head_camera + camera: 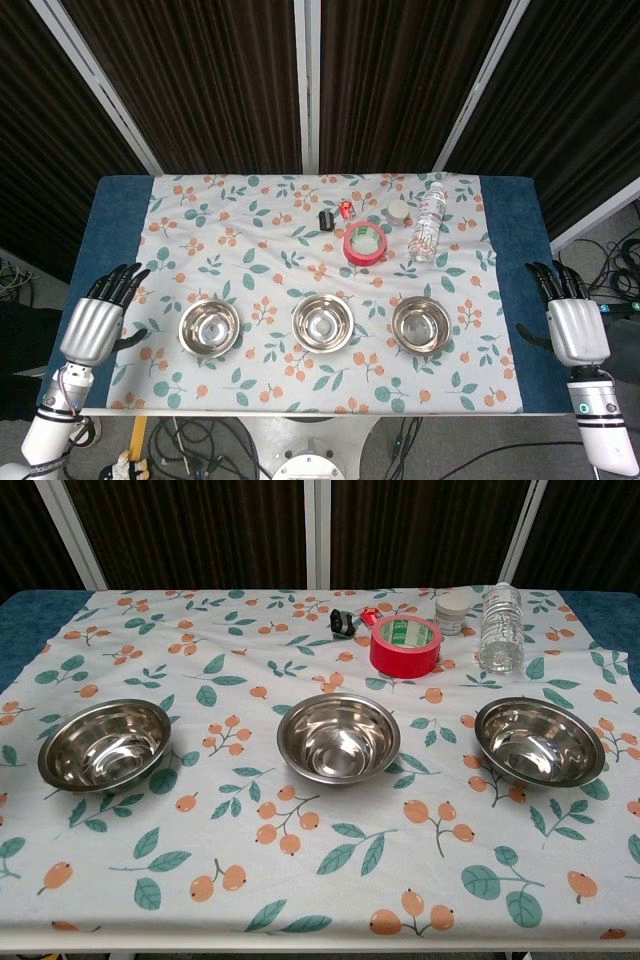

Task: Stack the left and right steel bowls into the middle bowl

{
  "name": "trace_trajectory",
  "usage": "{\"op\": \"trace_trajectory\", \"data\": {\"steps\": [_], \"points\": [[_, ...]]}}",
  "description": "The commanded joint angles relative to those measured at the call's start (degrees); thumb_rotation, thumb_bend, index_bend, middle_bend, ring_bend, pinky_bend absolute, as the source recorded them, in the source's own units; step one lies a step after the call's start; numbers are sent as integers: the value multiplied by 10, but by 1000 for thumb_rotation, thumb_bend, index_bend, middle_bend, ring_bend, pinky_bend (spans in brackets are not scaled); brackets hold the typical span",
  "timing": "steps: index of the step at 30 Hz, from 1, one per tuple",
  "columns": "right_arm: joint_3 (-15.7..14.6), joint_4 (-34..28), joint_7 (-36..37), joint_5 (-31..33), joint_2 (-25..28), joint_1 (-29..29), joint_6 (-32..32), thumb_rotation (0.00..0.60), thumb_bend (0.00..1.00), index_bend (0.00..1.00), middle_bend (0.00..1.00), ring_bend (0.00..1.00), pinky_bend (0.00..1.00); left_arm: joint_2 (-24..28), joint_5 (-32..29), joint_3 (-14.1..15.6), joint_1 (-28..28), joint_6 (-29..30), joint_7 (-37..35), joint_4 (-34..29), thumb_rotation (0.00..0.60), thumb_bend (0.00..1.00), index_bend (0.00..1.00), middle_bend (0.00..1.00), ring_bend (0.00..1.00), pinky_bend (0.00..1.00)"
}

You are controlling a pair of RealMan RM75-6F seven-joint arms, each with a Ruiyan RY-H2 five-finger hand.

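Note:
Three steel bowls stand in a row on the flowered cloth, each empty and upright: the left bowl (209,327) (105,743), the middle bowl (323,322) (338,737) and the right bowl (421,323) (539,741). My left hand (98,316) hovers at the table's left edge, well left of the left bowl, fingers apart and holding nothing. My right hand (570,318) is at the right edge, well right of the right bowl, also with fingers spread and empty. The chest view shows neither hand.
Behind the bowls stand a red tape roll (364,245) (404,644), a clear water bottle (429,221) (501,627), a small white jar (399,212) (454,611), a small black object (324,219) (344,624) and a small red object (346,209).

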Motion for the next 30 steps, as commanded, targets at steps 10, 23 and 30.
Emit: {"op": "trace_trajectory", "data": {"steps": [10,23,30], "points": [[-5,-14,-1,-13,3,4,-2,600,101,103,175,258,292,3,3,-1,-1,1,5,-8,600,40,148,194,130,230],[-75,-62,-122,-92,-32,61,-126,600,101,310,351,769,763,9,7,5,3,3,2,-13,600,42,149,194,130,230],[-78,-49,-177,-74,-65,81,-169,600,109,315,353,769,763,14,4,4,6,6,-10,-7,600,42,154,194,130,231]]}}
